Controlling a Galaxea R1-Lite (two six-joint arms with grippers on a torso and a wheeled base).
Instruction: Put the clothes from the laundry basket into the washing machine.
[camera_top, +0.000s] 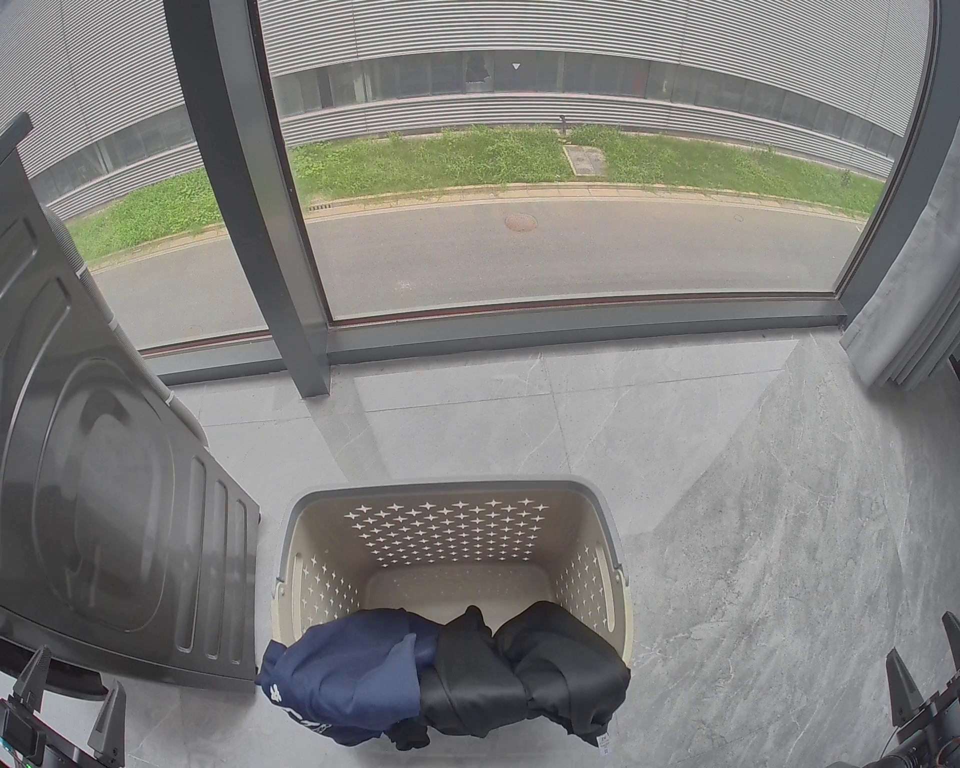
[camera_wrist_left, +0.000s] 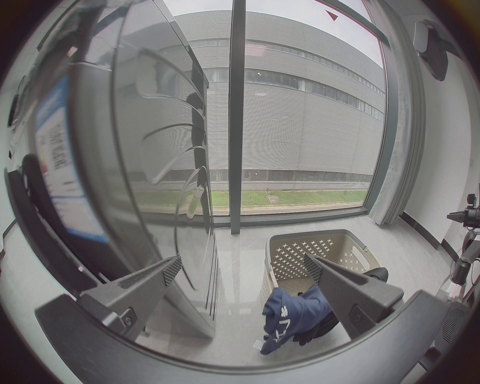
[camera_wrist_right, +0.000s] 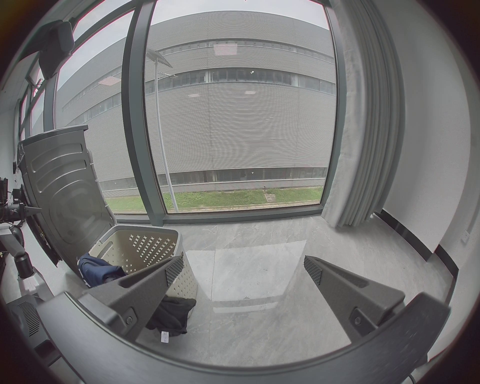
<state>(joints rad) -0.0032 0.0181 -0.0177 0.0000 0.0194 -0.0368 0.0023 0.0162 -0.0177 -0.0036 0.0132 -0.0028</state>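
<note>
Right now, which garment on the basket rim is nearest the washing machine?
The navy blue garment, leftmost, beside the washing machine; the black clothes hang farther right.

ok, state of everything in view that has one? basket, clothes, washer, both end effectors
laundry basket: upright, inside mostly bare.
navy garment: bunched, draped over the basket's rim nearest the robot.
black garment: bunched beside the navy one, hanging over the same rim.
washing machine: side panel faces the basket; cannot tell whether the door is open or shut.
left end effector: open, empty.
right end effector: open, empty.
</note>
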